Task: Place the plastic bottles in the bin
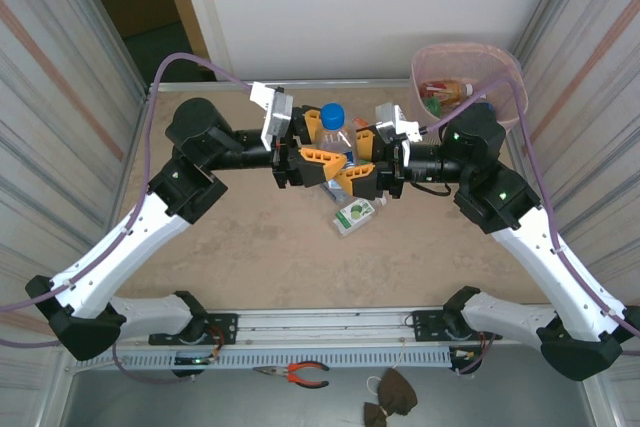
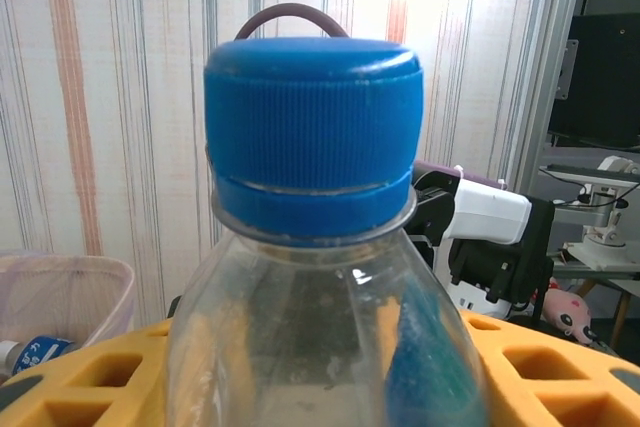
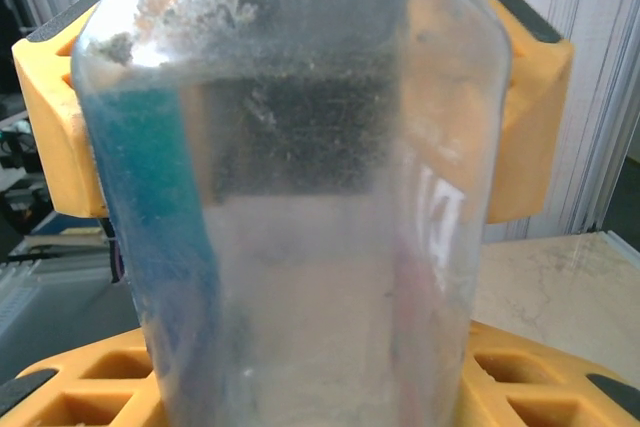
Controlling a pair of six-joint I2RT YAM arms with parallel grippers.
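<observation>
Both my left pincer point(image 1: 318, 154) and right pincer point(image 1: 357, 175) clamp the upright clear bottle point(image 1: 337, 137) (blue cap up); the bin point(image 1: 465, 46) lies far right, nearer my right arm.

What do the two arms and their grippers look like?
Both arms have white link shells with black joint housings. The left gripper and right gripper have yellow-orange fingers, with white camera mounts behind them. A purple cable runs along each arm. Small green lights glow on the right arm's joints.
</observation>
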